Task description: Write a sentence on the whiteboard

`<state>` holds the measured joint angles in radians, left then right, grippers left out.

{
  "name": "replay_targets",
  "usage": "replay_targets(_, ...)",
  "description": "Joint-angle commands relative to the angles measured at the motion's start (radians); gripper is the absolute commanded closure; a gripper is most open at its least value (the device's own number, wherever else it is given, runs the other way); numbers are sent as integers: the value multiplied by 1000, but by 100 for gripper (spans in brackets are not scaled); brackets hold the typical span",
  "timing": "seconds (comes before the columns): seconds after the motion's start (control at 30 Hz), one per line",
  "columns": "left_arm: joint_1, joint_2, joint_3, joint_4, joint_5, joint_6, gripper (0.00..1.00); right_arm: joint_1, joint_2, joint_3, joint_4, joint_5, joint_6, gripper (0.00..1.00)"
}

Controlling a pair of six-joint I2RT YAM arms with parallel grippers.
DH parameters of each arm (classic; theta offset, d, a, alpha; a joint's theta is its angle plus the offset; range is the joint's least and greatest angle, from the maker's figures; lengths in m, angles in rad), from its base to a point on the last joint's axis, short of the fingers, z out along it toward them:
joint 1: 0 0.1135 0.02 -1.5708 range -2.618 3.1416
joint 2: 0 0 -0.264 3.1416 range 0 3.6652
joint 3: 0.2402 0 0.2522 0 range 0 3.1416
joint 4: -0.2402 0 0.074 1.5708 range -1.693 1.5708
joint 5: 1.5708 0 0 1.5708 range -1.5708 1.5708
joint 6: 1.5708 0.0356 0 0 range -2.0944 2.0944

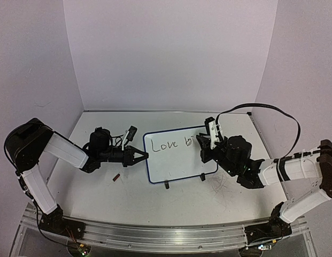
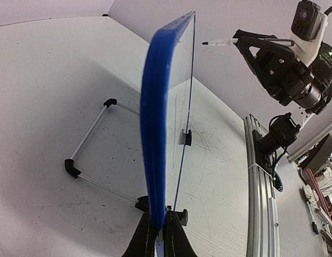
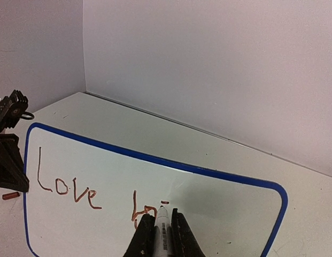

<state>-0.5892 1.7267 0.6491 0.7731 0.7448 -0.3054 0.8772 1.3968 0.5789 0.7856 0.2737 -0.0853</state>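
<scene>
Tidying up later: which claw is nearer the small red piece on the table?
Left. The left claw clamps the whiteboard at its left edge, close to the red piece; the right claw holds a marker across the board.

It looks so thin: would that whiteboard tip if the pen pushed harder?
Alone, the whiteboard probably would: it stands on small feet and a wire stand. Unbent, it looks stiff. The left fingers pinching its rim likely steady it.

whiteboard face: smooth, glossy white | rim: smooth blue plastic | table: matt white, scuffed | rail: ribbed bare metal | my right fingers: matt black plastic | marker I hold: smooth white plastic
</scene>
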Motion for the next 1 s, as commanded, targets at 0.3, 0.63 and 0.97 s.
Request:
replay_targets(0.3, 8, -32, 27, -35, -45, 47, 100, -4, 39, 41, 20, 41, 3, 100)
replay_targets(0.63, 8, -32, 27, -36, -42, 47, 100, -5, 61, 55, 29, 41, -1, 100)
replay_targets(0.97, 8, -38, 23, -39, -45, 49, 100, -5, 60, 35, -2, 74, 23, 100)
